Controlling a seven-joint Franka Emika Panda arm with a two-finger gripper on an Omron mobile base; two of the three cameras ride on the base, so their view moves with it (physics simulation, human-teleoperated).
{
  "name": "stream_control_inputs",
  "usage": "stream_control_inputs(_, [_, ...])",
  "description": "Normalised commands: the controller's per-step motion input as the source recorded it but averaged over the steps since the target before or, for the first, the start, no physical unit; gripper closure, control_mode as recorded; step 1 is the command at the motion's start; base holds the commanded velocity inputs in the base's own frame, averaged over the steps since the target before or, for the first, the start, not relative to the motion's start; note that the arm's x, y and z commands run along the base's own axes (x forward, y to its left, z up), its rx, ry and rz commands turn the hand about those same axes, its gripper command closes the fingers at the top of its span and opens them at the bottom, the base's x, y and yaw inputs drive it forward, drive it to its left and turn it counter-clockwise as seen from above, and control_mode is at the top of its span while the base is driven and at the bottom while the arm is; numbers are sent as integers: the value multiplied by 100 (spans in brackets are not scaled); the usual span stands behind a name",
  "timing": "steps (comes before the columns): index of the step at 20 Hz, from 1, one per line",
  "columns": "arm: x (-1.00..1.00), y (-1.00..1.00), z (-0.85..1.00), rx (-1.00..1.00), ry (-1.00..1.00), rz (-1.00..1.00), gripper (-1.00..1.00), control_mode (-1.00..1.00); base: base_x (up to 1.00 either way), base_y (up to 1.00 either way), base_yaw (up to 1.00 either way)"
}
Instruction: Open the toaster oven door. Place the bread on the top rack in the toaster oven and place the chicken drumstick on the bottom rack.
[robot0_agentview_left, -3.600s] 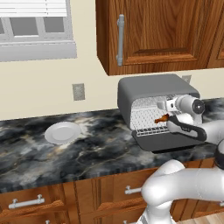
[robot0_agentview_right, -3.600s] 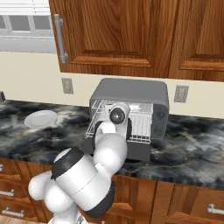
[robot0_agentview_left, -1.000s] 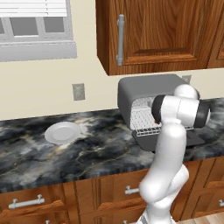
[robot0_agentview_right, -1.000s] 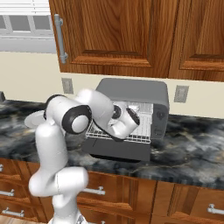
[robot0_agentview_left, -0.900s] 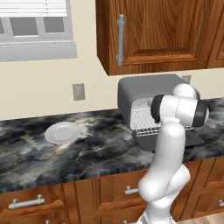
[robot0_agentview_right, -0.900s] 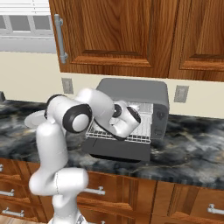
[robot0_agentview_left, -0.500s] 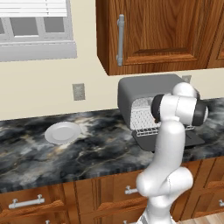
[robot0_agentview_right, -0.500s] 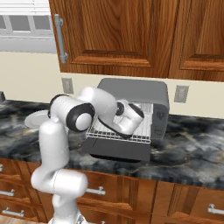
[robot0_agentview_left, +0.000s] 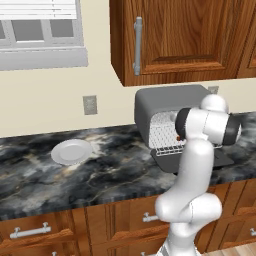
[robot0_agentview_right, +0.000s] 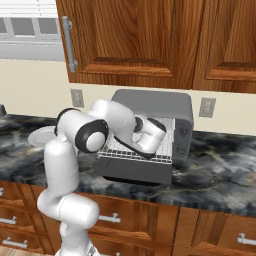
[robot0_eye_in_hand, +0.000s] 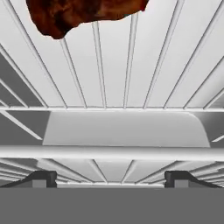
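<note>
Door (robot0_agentview_right: 132, 171) down, your chicken drumstick (robot0_eye_in_hand: 78, 14) lies on a rack, which one is unclear. Your gripper (robot0_eye_in_hand: 109, 178) is spread wide, empty. Bread's placement can't be confirmed.

Rack wires (robot0_eye_in_hand: 113, 78) lie bare below the chicken drumstick (robot0_eye_in_hand: 78, 13).

We see the toaster oven (robot0_agentview_left: 170, 107), a grey rounded box on the counter, with its dark door (robot0_agentview_right: 134, 171) folded down flat in front. Its silver wire racks (robot0_agentview_right: 135, 150) show at the open mouth against a pale interior. In the hand view the reddish-brown chicken drumstick (robot0_eye_in_hand: 83, 13) lies on the wires of a rack (robot0_eye_in_hand: 113, 78); which rack we cannot tell.
</note>
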Motion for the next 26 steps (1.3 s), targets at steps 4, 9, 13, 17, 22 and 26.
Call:
stream_control_inputs(4, [-65, -1, -53, -10, 48, 0, -100, -100, 0, 0, 0])
stream_control_inputs(9, [-99, -4, -40, -11, 42, 0, -100, -100, 0, 0, 0])
stream_control_inputs(13, [-100, -8, -37, -8, 29, 0, -100, -100, 0, 0, 0])
stream_control_inputs(17, [-100, -13, -29, -4, 20, -1, -100, -100, 0, 0, 0])
stream_control_inputs(22, [-100, -23, -7, 0, 9, 0, -100, -100, 0, 0, 0])
stream_control_inputs(26, [-66, -23, 56, 0, -8, 0, -100, -100, 0, 0, 0])
